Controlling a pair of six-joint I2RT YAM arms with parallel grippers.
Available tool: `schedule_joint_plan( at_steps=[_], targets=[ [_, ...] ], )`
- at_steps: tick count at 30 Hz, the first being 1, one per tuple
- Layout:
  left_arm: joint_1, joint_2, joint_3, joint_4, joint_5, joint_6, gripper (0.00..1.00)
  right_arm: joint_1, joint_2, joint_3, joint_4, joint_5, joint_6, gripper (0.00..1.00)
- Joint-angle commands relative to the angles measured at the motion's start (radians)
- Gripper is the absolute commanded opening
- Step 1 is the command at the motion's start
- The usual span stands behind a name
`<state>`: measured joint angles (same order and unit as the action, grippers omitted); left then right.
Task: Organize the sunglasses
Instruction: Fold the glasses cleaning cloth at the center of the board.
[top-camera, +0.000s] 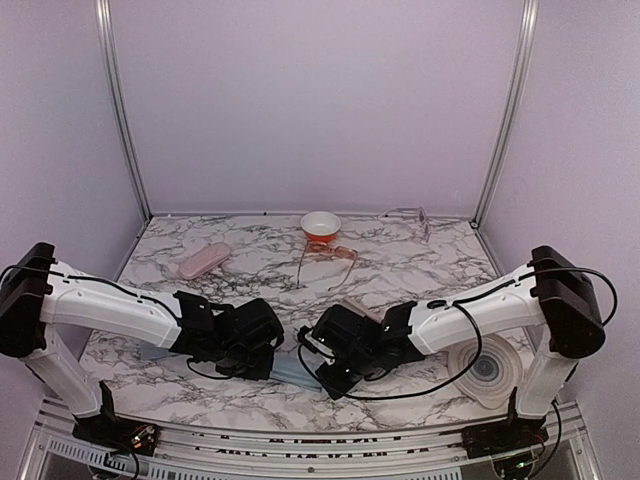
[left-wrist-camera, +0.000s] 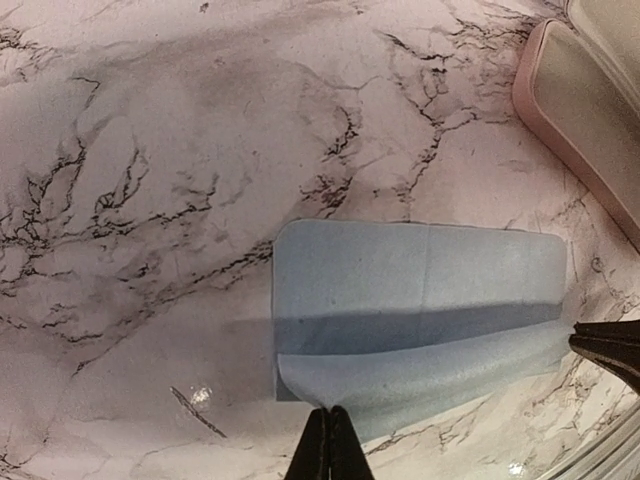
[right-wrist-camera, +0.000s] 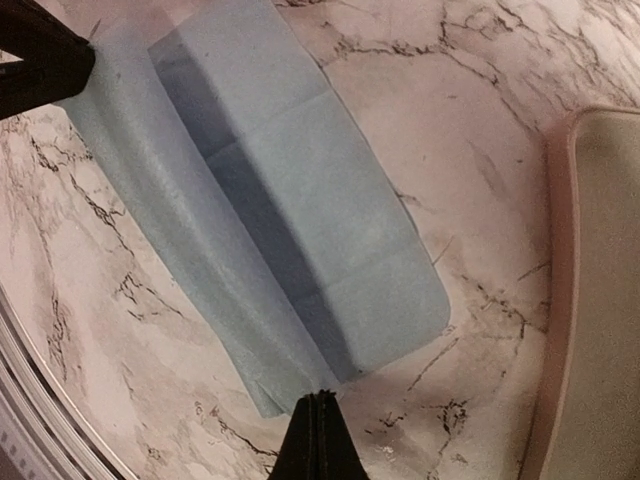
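On the left, we see the left arm (top-camera: 105, 305) rise from its base at the near left corner and bend over, with its white forearm lying low and pointing rightward over the marble table (top-camera: 430, 270). Beyond it, toward the far left, a closed pink case (top-camera: 202, 261) lies flat.

The left gripper (left-wrist-camera: 328, 430) sits at the near middle of the table. Its jaws are pressed together on the near edge of the light blue cloth (left-wrist-camera: 420, 275), close to that edge's left corner. The cloth lies between the two grippers. Its far part rests flat on the marble, while the near strip is lifted and folded up toward the fingers.

The right gripper (right-wrist-camera: 318, 420) mirrors the left, its jaws closed thin on the same near edge at the right corner. Just beyond it lies an open pink case (left-wrist-camera: 585, 110) with a beige lining.

Farther back, near the middle of the far edge, stands a white bowl (top-camera: 320, 224). The orange-brown sunglasses (top-camera: 340, 253) lie on the marble just to its near right, well apart from both grippers. The pale sunglasses (top-camera: 420, 218) lie at the far right, close to the back wall.

The right arm (top-camera: 490, 300) comes in low from the near right corner, its forearm angled leftward. A pale round object (top-camera: 487, 370) rests beside its base.
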<state>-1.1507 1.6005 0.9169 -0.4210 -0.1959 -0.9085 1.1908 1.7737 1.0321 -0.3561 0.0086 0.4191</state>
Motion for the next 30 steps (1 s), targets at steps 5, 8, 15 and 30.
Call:
schedule_joint_plan(
  at_steps=[5, 8, 15, 30],
  targets=[
    [0.014, 0.021, 0.022, -0.039, -0.029, 0.01, 0.0, -0.01, 0.006, 0.042, -0.014, 0.011, 0.005, 0.0],
    [0.014, 0.02, 0.023, -0.045, -0.028, 0.008, 0.0, -0.01, 0.004, 0.048, -0.015, 0.014, 0.004, 0.0],
    [0.018, 0.024, 0.031, -0.051, -0.036, 0.007, 0.0, -0.012, 0.019, 0.055, -0.016, 0.009, 0.003, 0.0],
    [0.021, 0.052, 0.046, -0.045, -0.047, 0.013, 0.01, -0.016, 0.02, 0.057, -0.011, 0.02, 0.009, 0.09]
  ],
)
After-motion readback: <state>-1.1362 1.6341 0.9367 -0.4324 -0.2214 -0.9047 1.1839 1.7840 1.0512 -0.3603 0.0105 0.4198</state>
